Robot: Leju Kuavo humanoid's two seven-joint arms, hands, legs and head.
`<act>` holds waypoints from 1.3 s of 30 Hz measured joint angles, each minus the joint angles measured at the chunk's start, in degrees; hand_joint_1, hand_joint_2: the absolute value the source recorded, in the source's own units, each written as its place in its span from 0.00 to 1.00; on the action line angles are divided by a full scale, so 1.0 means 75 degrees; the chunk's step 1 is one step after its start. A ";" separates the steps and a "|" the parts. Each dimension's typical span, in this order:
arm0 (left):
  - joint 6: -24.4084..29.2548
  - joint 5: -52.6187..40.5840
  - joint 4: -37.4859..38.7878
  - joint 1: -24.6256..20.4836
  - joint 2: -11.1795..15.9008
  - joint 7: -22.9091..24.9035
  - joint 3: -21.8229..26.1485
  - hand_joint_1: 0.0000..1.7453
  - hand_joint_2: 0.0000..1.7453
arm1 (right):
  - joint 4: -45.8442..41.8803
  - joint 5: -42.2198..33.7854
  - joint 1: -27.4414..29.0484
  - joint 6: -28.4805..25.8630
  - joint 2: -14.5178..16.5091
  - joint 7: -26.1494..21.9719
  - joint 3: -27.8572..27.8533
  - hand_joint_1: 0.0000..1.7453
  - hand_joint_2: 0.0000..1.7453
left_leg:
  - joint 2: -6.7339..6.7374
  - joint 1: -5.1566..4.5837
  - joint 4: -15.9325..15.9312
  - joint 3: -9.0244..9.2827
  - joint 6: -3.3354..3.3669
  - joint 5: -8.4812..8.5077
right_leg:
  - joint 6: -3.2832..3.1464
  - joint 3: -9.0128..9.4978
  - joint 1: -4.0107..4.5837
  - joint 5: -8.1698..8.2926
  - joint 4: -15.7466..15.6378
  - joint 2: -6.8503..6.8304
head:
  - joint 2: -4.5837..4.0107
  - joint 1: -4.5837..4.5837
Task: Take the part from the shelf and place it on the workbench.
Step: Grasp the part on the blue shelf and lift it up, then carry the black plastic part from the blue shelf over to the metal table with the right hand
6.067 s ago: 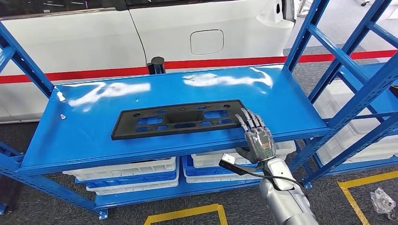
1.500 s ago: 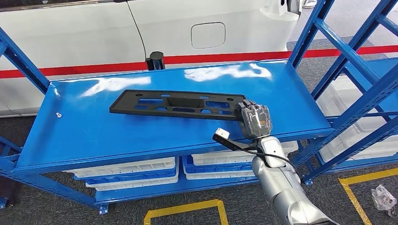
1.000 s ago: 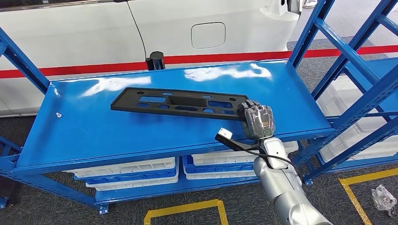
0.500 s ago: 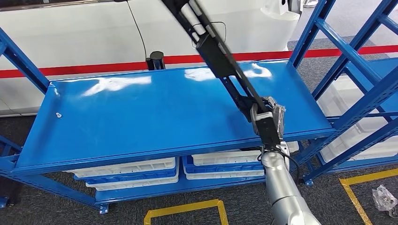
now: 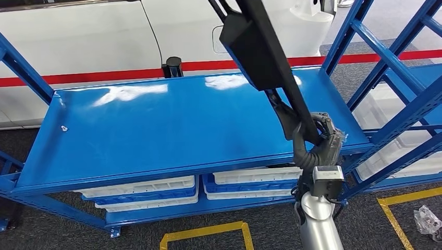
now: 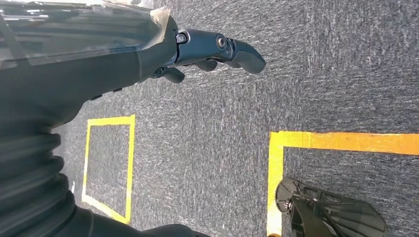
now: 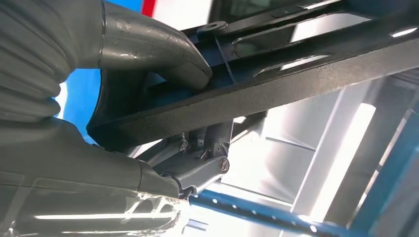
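Observation:
The long black plastic part (image 5: 260,52) stands tilted up in the air above the blue shelf (image 5: 146,130), its upper end running off the top of the head view. My right hand (image 5: 320,140) grips its lower end near the shelf's front right corner. In the right wrist view the thumb (image 7: 153,52) presses on the part (image 7: 276,89) and the fingers clamp it from below. My left hand (image 6: 207,49) hangs over the grey floor with its fingers open and nothing in them.
White bins (image 5: 140,190) sit on the lower shelf level. Blue uprights (image 5: 375,62) of the rack rise at right, next to a second rack. A white car (image 5: 104,41) stands behind. Yellow floor tape (image 5: 203,232) lies below; another black piece (image 6: 331,212) lies on the floor.
My right hand has closed on the part's right end, lifted it off the shelf and swung it upright. The hand has drawn back toward the shelf's front right corner.

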 joint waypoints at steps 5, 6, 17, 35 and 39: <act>0.0001 0.0038 0.0000 -0.0001 -0.0004 -0.0025 0.0042 0.00 1.00 | -0.0567 0.0032 0.0262 -0.0143 -0.0022 -0.0026 0.0114 1.00 1.00 | -0.0002 -0.0013 0.0003 0.0002 0.0009 -0.0011 | 0.0001 0.0003 -0.0018 -0.0002 -0.0004 0.0000 | 0.0000 -0.0001; 0.0001 0.0058 0.0000 -0.0001 -0.0006 -0.0040 0.0051 0.00 1.00 | -0.0651 0.0057 0.0306 -0.0223 -0.0030 -0.0052 0.0141 1.00 1.00 | -0.0002 -0.0019 0.0004 0.0003 0.0014 -0.0016 | 0.0004 0.0005 -0.0027 -0.0003 -0.0006 0.0000 | 0.0000 0.0000; -0.0078 0.0149 0.0000 0.0011 -0.0004 -0.0193 0.0141 0.00 1.00 | -0.1227 0.0061 0.0861 -0.1118 -0.0195 -0.0294 0.0436 1.00 1.00 | 0.0006 -0.0114 -0.0027 0.0097 0.0209 -0.0040 | 0.0136 0.0080 -0.0146 -0.0055 0.0000 -0.0003 | 0.0000 -0.0004; -0.0234 0.0147 0.0006 0.0024 -0.0020 -0.0168 0.0163 0.00 1.00 | -0.1819 -0.0181 0.1376 -0.1823 -0.0422 -0.0426 0.0374 1.00 1.00 | -0.0019 0.0086 0.0538 -0.0152 -0.0182 -0.0437 | -0.0106 0.0337 -0.0237 -0.0210 0.0054 0.0055 | 0.0000 -0.0021; -0.0232 0.0147 0.0007 0.0024 -0.0022 -0.0157 0.0163 0.00 1.00 | -0.1856 -0.0201 0.1469 -0.1829 -0.0423 -0.0426 0.0340 1.00 1.00 | -0.0021 0.0096 0.2158 -0.0579 -0.0258 -0.1360 | -0.0221 0.0131 -0.0163 -0.0054 0.0064 0.0024 | 0.0000 -0.0030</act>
